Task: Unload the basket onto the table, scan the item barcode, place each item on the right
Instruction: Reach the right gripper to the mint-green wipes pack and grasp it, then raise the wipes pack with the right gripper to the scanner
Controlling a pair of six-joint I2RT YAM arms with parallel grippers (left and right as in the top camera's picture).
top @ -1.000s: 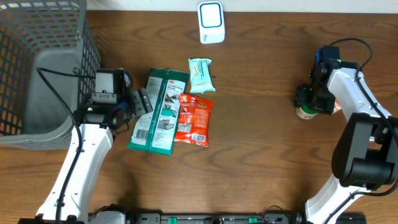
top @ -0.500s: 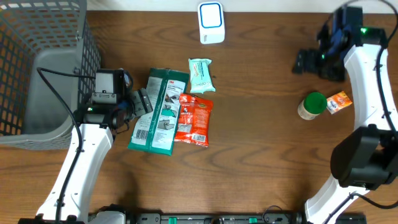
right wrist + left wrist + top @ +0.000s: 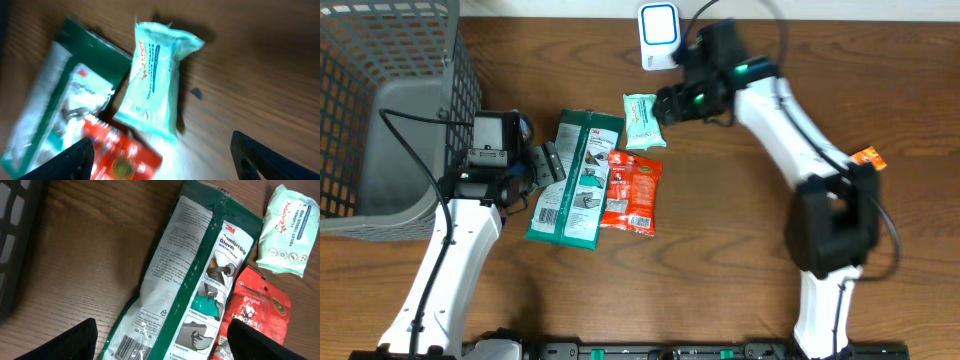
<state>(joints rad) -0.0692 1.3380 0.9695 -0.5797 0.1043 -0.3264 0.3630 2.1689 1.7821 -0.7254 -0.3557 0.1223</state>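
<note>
Right hand is hovering out over the far middle of the bench, fingers spread wide and nothing between them, so it's open and empty. Its wrist view is pretty smeared, so take the fine detail with salt. Right below it and a touch ahead lies the mint wipes pack, flat with the printed face up. I can't see a barcode on it from here, so my guess is the code is on the underside.

That's the item I reckon it's lined up for – the wide spread makes sense for pinching a soft pack across its width. The scanner, the little white and blue box, stands just beyond the hand and close by, so it would be a short carry from pack to window.

Left hand is open and empty too, parked just beside the green gloves pack. In its wrist view the near end of that pack sits between the fingers with a barcode showing. I can't tell if it's touching. A red candy bag lies on the far side of the gloves pack from that hand, touching it. The grey basket is behind that hand – probably where scanned stuff goes
</note>
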